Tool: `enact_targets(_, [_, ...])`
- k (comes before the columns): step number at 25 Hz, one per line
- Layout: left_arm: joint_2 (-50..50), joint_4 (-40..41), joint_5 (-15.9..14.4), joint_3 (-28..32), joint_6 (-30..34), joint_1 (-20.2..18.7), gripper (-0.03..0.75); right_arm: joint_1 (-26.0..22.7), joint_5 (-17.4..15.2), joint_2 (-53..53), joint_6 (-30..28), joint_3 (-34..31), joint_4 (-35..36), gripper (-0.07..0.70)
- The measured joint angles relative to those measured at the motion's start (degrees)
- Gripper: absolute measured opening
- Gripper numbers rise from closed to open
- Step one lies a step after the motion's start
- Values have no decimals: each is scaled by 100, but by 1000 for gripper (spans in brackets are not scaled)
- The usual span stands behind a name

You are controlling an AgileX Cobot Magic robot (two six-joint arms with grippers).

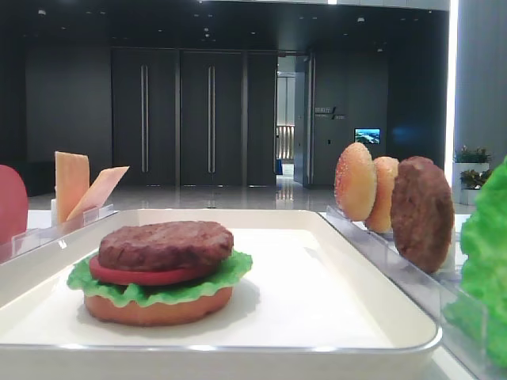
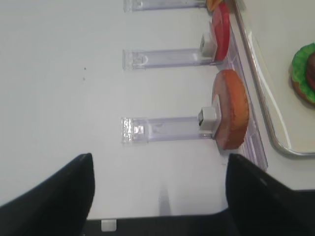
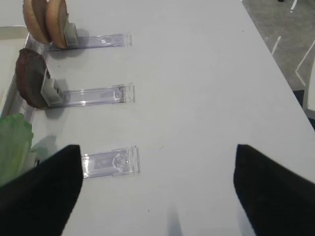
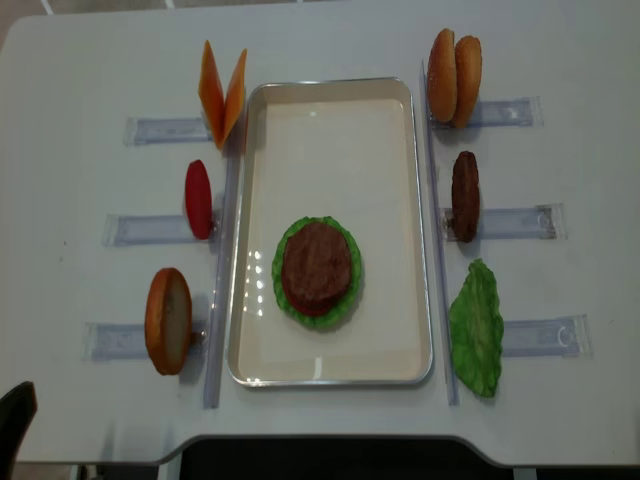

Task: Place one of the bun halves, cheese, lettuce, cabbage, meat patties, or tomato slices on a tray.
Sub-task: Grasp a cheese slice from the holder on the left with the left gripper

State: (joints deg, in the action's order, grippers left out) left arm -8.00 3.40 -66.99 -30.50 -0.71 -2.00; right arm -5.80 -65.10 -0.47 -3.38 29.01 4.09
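The cream tray (image 4: 330,120) lies mid-table. On it sits a stack (image 4: 316,265): bun half, lettuce, tomato slice, and a meat patty (image 1: 165,244) on top. Left of the tray stand two cheese slices (image 4: 222,95), a tomato slice (image 4: 198,198) and a bun half (image 4: 167,320). To the right stand two bun halves (image 4: 455,75), a meat patty (image 4: 465,195) and lettuce (image 4: 476,325). Cabbage is out of view. My left gripper (image 2: 158,162) hangs open over bare table near the left bun half (image 2: 230,115). My right gripper (image 3: 157,150) is open and empty beside the lettuce (image 3: 15,142).
Clear acrylic holder racks run along both sides of the tray (image 4: 160,130) (image 4: 520,222). The table's front edge (image 4: 320,445) is close behind both grippers. The table's right edge and the floor (image 3: 290,39) show in the right wrist view.
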Motion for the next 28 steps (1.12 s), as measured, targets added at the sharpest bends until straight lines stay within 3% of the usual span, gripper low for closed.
enact_targets(10, [-1731, -24, -405, -1119, -252, 0, 632, 0, 0, 0, 0, 0, 0, 591])
enact_targets(28, [-5483, 5, -410, -3017, -381, 0, 632, 0, 0, 0, 0, 0, 0, 591])
